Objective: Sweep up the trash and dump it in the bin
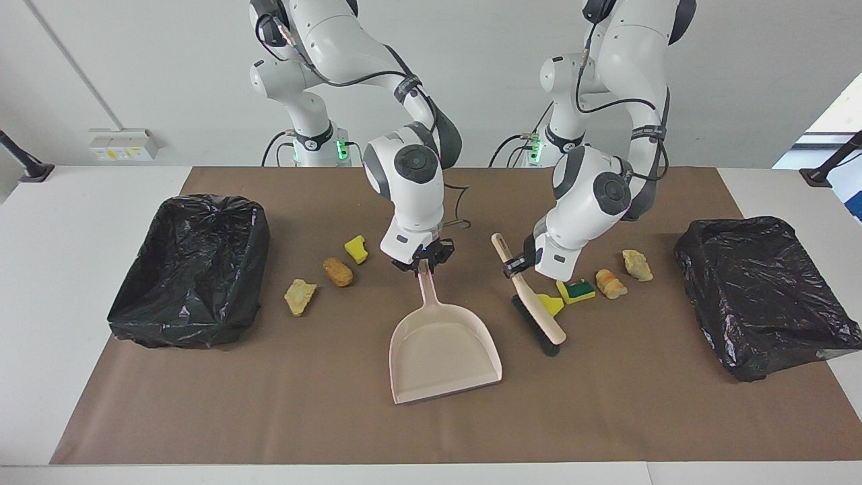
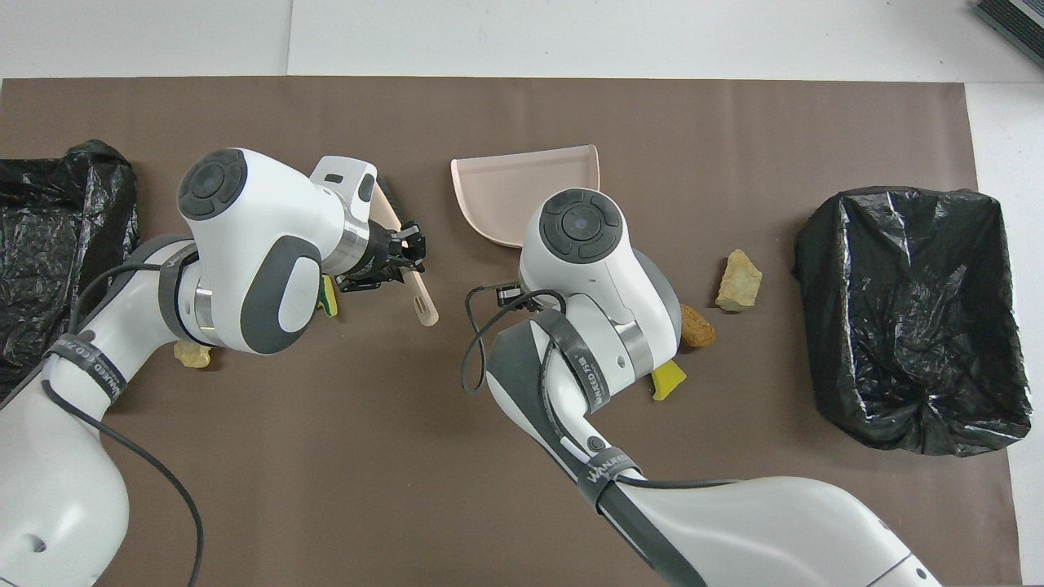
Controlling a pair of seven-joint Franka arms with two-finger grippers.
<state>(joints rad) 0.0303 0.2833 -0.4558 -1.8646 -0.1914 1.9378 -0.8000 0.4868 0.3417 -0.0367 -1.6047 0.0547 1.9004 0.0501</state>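
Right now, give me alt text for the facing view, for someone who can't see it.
Two robot arms work at a table: the left gripper holds a brush beside yellow scraps, while the right gripper grips a beige dustpan by its handle. A black-lined bin sits at each end.

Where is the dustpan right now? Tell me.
The dustpan lies mid-table in the facing view, the right gripper shut on its handle, with the brush beside it toward the left arm's end.
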